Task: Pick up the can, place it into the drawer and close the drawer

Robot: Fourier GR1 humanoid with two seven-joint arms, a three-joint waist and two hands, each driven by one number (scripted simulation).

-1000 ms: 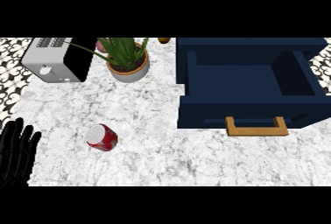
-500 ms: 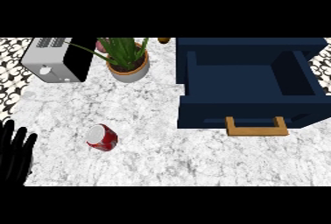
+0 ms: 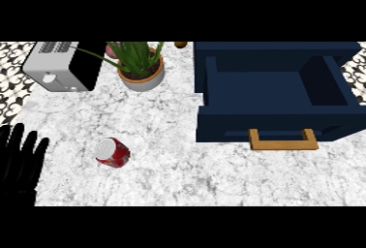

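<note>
Navy blue and standing open, the drawer took up the right side of the marble counter. Its front panel was pulled toward the robot, with a wooden handle sticking out from that panel. Inside it only its own dark floor and walls showed. The second container was a pale round pot near the counter's far edge, filled with brown soil and holding a green plant with long pointed leaves. One leaf reached out leftward over the silver toaster, which stood just beside the pot at the far left corner. A small pink thing showed behind the leaves and a small brown thing lay at the far edge, both too small to identify.

The red can stood upright on the marble, its pale end facing up. It was well apart from the drawer, left of it and nearer the robot, and only marble lay between the two. The left hand showed at the view's left edge, fingers straight and pointing up, spread slightly apart. It held nothing and lay near the can without touching it. Black and white patterned tile bordered the counter on the left.
</note>
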